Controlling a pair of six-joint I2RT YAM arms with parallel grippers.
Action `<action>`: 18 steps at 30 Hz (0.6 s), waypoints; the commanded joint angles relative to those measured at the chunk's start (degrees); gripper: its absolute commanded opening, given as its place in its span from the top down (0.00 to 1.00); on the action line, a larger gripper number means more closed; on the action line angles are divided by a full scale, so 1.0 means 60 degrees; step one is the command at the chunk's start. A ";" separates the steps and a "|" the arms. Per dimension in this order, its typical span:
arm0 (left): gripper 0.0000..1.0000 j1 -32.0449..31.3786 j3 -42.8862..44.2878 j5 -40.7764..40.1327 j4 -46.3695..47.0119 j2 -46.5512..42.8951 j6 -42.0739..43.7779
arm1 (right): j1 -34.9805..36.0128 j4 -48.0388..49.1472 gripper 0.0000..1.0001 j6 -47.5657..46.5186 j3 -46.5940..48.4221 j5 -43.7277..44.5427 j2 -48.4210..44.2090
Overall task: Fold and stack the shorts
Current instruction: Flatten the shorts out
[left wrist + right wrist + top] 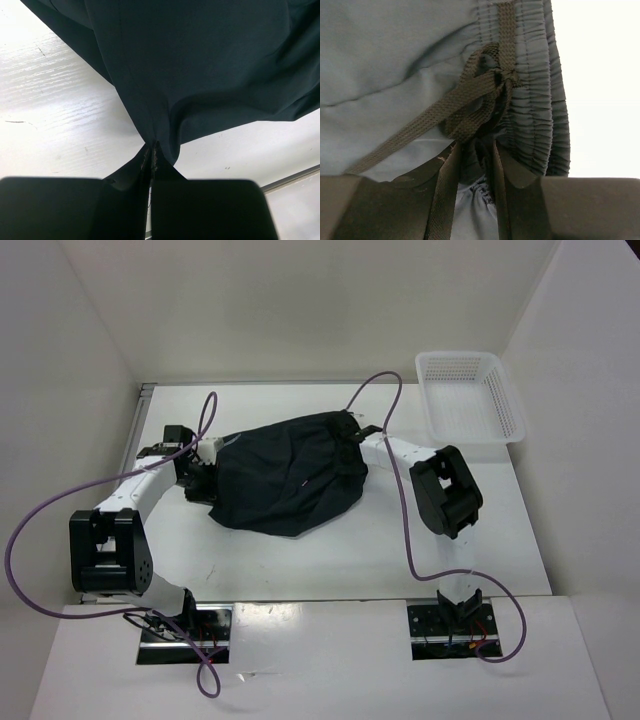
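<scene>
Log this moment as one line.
left gripper: shut on shorts | right gripper: part open around waistband | shorts: bunched, not yet folded, mid-table

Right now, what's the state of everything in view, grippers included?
Dark navy fabric shorts: unfolded, bunched, held at one end.
White plastic mesh basket: upright, empty.
Left gripper: shut on the shorts' edge.
Right gripper: part open around the shorts' gathered waistband.

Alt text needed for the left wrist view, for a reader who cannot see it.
The left gripper is shut on a pinched fold of the dark shorts, whose fabric fans out from the fingertips and fills the upper part of the picture. White table surface shows on either side of the cloth.
</scene>
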 commanded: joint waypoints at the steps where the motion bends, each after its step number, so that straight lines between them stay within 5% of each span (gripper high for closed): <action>1: 1.00 -0.0014 -0.0024 0.0139 0.0073 -0.0372 0.0038 | 0.0070 -0.0265 0.64 0.0069 -0.0278 0.0238 -0.0468; 4: 1.00 -0.0014 -0.0024 0.0035 0.0073 -0.0372 0.0038 | 0.0070 -0.0353 0.53 -0.0034 -0.0513 0.0151 -0.1112; 18: 1.00 -0.0014 -0.0023 0.0035 0.0161 -0.0372 0.0038 | 0.0070 -0.0442 0.51 -0.0254 -0.1362 -0.1476 -0.1509</action>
